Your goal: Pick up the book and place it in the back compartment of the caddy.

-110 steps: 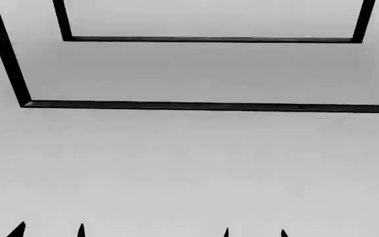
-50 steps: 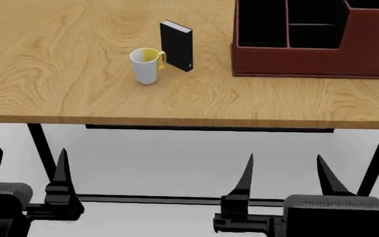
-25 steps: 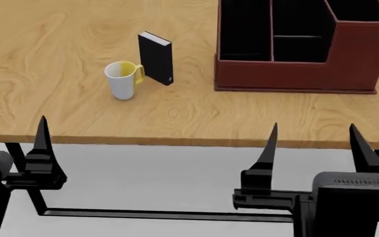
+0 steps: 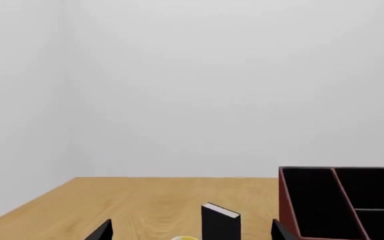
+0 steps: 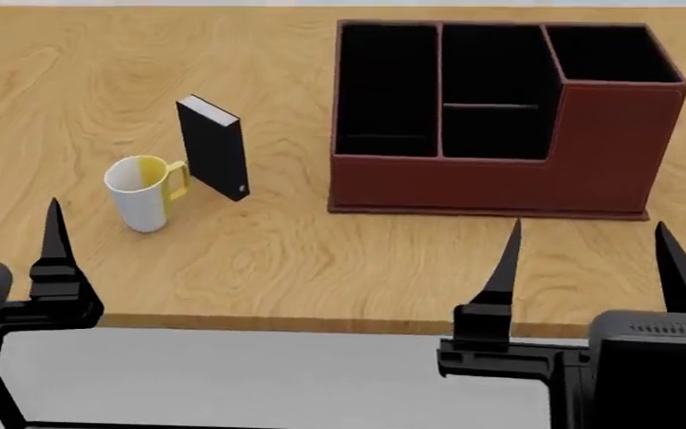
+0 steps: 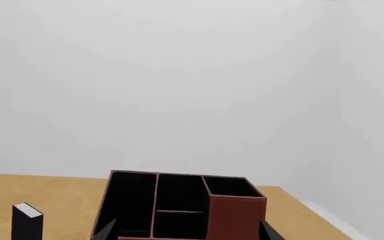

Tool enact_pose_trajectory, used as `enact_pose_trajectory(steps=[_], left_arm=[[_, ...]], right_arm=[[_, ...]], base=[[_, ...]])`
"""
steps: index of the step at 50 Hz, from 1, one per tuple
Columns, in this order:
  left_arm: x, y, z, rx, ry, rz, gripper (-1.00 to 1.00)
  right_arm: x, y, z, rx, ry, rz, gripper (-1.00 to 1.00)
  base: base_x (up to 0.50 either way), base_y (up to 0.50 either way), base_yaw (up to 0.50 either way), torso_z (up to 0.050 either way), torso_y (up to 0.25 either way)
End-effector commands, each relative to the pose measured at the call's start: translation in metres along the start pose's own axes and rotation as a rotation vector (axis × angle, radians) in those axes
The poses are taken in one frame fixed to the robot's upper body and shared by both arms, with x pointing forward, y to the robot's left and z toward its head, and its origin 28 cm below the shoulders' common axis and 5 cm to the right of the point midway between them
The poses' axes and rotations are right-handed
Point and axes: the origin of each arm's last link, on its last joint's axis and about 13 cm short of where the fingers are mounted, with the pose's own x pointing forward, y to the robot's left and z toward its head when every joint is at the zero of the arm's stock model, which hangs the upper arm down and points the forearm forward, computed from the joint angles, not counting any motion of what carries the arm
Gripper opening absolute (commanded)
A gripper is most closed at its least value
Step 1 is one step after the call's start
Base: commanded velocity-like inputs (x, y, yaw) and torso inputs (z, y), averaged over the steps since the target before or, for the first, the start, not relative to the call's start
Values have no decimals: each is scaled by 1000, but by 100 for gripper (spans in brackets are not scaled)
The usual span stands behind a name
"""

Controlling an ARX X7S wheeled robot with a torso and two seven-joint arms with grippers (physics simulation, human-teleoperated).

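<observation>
Since the earlier frame the head view has risen: the table's near edge now sits low in it, the whole caddy shows, and both claws have come up level with that edge. The right claw [image 5: 588,268] stands with its two pointed fingers spread wide and nothing between them, just off the near edge of the table [image 5: 319,268], in front of the caddy's right half. The left claw [image 5: 10,259] shows only one finger in the head view, but the left wrist view catches two tips far apart, so it is spread too and holds nothing.

Beyond the left claw stands a white mug [image 5: 140,193] with a yellow handle and yellow inside. Just beside its handle the book [image 5: 213,147] stands upright on the table, dark cover facing forward, white pages along its top edge. It is apart from both claws. To its right, with bare wood between, sits the caddy [image 5: 486,183], reddish-brown outside, black inside, split by thin dividers into several compartments.
</observation>
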Motion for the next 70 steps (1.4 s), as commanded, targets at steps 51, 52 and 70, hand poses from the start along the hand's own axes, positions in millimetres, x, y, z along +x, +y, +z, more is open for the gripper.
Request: enact_pose_trajectory(steps=[51, 52, 70], left_arm=[[-6, 8, 15, -12, -9, -1, 100], [-6, 8, 16, -13, -10, -2, 100], [-8, 11, 22, -24, -25, -7, 100]], right_arm=[[-22, -2, 44, -126, -139, 14, 100], [-22, -2, 45, -127, -141, 14, 100], [-26, 0, 55, -139, -157, -4, 100]], base=[[461, -218, 0, 0, 1], [492, -152, 0, 0, 10], [263, -55, 0, 0, 1]])
